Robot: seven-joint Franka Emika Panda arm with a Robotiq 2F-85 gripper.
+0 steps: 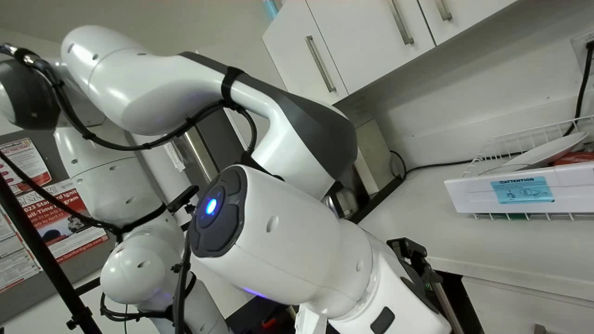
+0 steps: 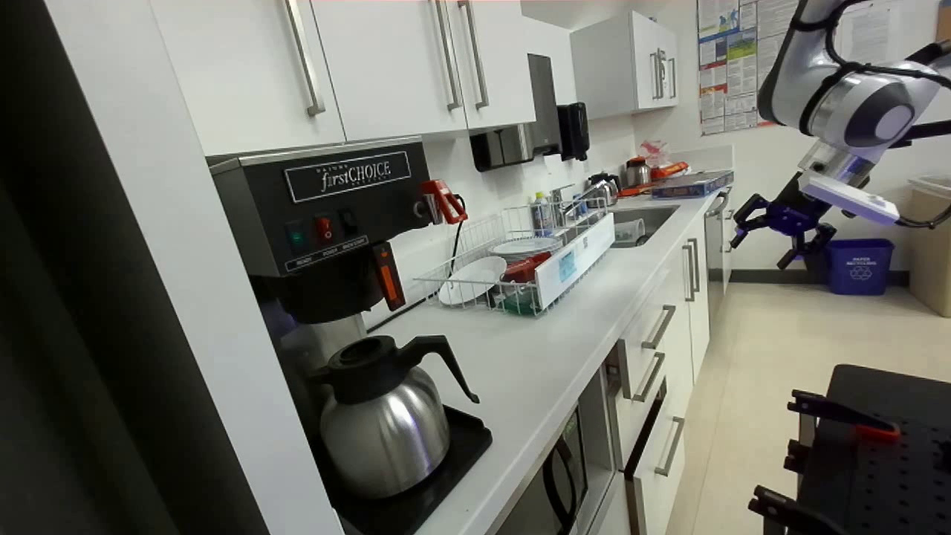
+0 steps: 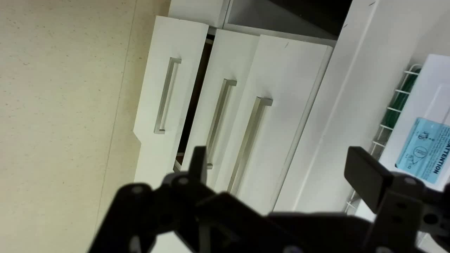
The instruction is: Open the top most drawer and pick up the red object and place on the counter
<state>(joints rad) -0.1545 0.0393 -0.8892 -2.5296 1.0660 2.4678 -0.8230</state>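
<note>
The gripper [image 3: 277, 165] is spread wide, with nothing held. In the wrist view, the handle [image 3: 247, 144] of the top drawer [image 3: 273, 123] is seen beyond the fingertips [image 3: 365, 172], between them but off toward the floor [image 3: 70, 123]. Its long axis is crossed by the closing line, so little turning seems needed. The red object is not seen; presumably it is kept in that drawer.

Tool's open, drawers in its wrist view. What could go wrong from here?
Wrong grab: the top drawer handle and the second handle run close together, so the open tool might hook the wrong one.
Bump: a lower drawer stands ajar; its front could get hit if the approach comes in low.
Placement: the dish rack takes up part of the counter and may get knocked.
</note>
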